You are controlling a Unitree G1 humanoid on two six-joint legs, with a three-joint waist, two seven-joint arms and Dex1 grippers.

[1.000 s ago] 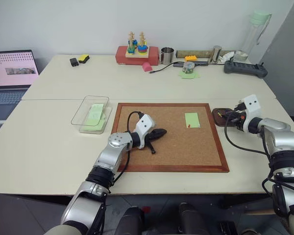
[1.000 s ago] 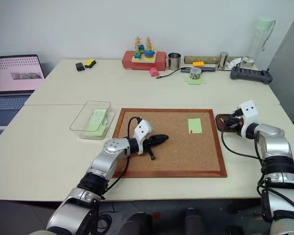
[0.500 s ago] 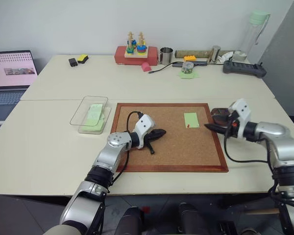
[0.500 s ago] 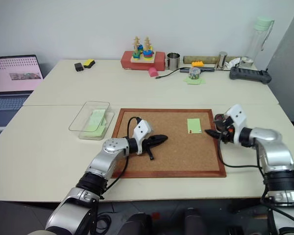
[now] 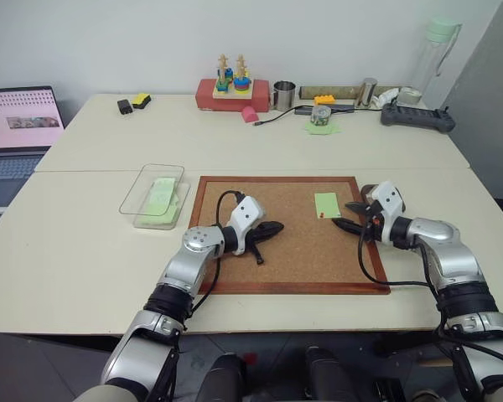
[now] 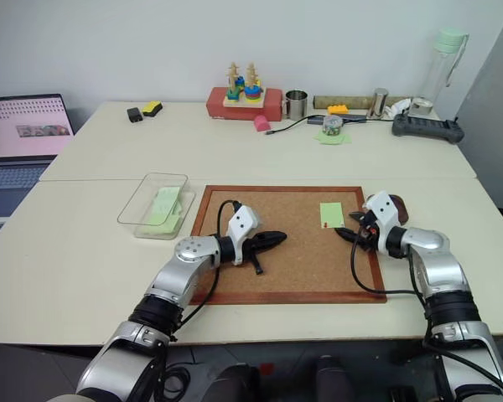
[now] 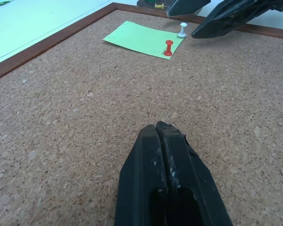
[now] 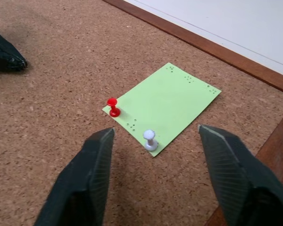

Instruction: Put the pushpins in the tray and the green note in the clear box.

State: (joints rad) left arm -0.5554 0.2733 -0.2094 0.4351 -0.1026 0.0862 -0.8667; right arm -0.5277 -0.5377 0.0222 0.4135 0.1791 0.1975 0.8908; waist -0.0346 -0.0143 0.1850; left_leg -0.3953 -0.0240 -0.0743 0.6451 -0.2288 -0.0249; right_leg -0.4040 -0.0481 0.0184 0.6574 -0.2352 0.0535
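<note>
The green note (image 5: 327, 204) lies on the corkboard (image 5: 293, 255), near its far right corner. A red pushpin (image 8: 113, 107) and a white pushpin (image 8: 150, 140) stand in the note's near edge. My right gripper (image 8: 155, 130) hovers open just right of the note, fingers spread to either side of the white pin. The dark brown tray (image 6: 401, 208) sits off the board's right edge, mostly hidden behind my right hand. At mid-board my left gripper (image 5: 277, 226) rests shut and empty. The clear box (image 5: 132, 197) stands left of the board with a pale green sheet (image 5: 161, 198) inside.
A laptop (image 5: 21, 117) is open at the far left. Along the back of the table stand a red toy block (image 5: 222, 92), a metal cup (image 5: 285, 94), a bottle (image 5: 432, 50) and a black controller (image 5: 417, 117).
My right gripper has swung left from over the tray to the board's right edge, beside the note. The left gripper has stayed put.
</note>
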